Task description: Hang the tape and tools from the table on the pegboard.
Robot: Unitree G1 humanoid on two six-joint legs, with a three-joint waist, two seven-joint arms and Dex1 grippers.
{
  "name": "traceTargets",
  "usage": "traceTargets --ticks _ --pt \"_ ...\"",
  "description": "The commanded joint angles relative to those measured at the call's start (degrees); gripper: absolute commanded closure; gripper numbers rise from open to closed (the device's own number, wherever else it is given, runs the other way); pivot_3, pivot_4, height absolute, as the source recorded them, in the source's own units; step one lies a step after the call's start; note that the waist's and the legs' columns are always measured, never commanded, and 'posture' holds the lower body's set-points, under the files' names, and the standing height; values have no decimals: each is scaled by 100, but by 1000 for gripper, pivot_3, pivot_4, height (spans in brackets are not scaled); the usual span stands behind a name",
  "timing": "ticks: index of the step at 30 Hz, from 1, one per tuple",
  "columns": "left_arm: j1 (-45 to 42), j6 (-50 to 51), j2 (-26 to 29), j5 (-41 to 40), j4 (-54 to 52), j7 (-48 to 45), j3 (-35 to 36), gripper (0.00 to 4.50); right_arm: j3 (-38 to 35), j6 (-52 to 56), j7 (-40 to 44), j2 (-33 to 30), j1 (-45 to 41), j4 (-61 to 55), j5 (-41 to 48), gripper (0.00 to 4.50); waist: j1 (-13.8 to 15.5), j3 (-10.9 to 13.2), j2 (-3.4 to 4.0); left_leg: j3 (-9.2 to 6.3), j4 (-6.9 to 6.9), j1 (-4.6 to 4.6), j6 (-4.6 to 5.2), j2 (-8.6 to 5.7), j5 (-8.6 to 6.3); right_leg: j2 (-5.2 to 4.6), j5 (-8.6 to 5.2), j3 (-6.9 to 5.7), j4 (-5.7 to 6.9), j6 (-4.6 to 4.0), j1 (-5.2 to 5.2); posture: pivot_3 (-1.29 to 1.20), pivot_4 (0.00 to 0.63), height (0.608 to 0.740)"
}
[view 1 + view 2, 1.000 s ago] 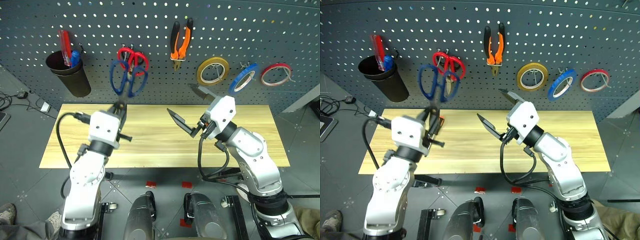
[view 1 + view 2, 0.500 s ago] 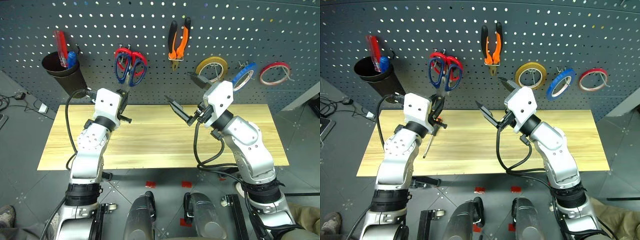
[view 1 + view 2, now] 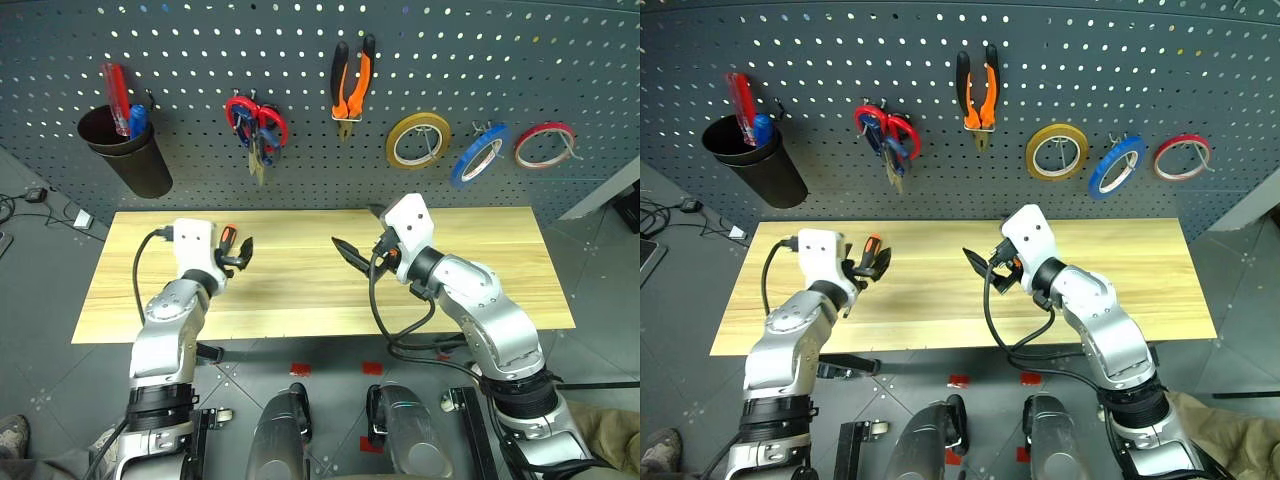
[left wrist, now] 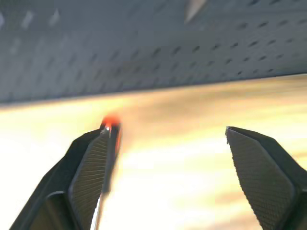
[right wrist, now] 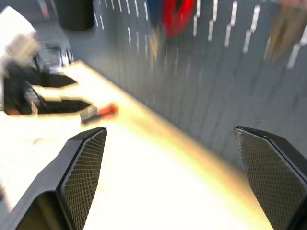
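On the pegboard (image 3: 200,50) hang the dark blue-handled scissors (image 3: 256,140), the orange-and-black pliers (image 3: 350,85) and the blue tape (image 3: 478,156). The screwdriver (image 3: 227,238) lies low over the table (image 3: 300,295) at its left. In the left wrist view the screwdriver's red handle tip (image 4: 111,125) lies along one finger (image 4: 91,167); I cannot tell whether they touch. My left gripper (image 3: 238,254) is open just above the table. The right gripper (image 3: 358,232) hovers open over the table's middle with nothing between its fingers (image 5: 84,167).
Red-handled scissors (image 3: 240,108) share the hook with the blue ones. A black cup (image 3: 128,155) holding red and blue handles hangs at the board's left. A yellow tape ring (image 3: 418,140) and a red one (image 3: 545,145) flank the blue tape.
My left gripper let go of the blue scissors, which now hang on the hook, opened and dropped to the table beside the screwdriver. The right gripper sank lower.
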Motion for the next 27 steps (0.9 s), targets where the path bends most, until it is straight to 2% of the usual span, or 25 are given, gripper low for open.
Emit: traceTargets --ticks 1,5,9,18,27 --pt "-2 343 439 -312 105 -256 427 502 68 824 -158 241 -215 -528 275 0 0 0 0 -1 -1 0 0 0 0 0 0 0 2 0 0 -166 320 740" --pt "-301 304 931 -299 798 -564 394 502 192 1235 -340 523 -391 -605 346 0 22 1 2 0 -1 1 1 -5 -1 -1 0 3 0 0 -1 -145 333 740" --pt "-753 218 1159 -138 1506 -784 81 502 277 1448 -418 638 -594 -566 364 0 99 15 -1 -1 -3 -1 1 -7 -1 -3 0 -1 -4 0 -2 -139 362 740" --pt "-1991 -307 1400 395 3727 -1111 -530 502 234 1918 -542 851 -884 -584 576 0 90 167 -48 11 -8 -2 1 -7 -1 -3 -2 10 -6 -2 -15 -149 417 740" --pt "-2808 -934 1281 610 5469 -1089 -612 502 204 2244 -652 874 -900 -728 675 0 63 391 -57 22 -10 -12 0 -4 -1 -6 -3 17 -5 -3 -34 -165 445 740"
